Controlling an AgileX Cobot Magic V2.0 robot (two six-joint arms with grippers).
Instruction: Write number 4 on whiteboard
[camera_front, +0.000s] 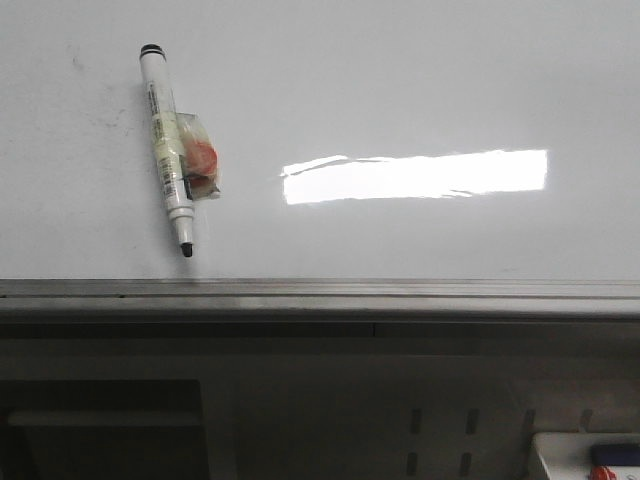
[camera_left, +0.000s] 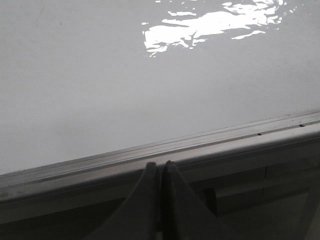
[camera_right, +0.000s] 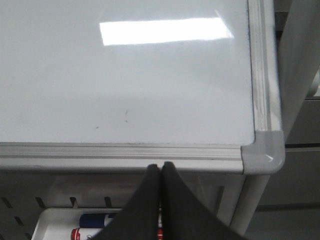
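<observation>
Glossy whiteboard (camera_front: 420, 90) with grey edge rail (camera_front: 320, 290); uncapped marker (camera_front: 166, 148) lying on it at left, tip toward the rail.

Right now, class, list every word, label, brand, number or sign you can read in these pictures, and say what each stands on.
No text can be read in any view.
Marker: a printed label runs along its barrel, too small and blurred to read.
Whiteboard: no number or writing, only faint smudges and a bright glare patch.
Items in the tray below the board: no legible print.
</observation>
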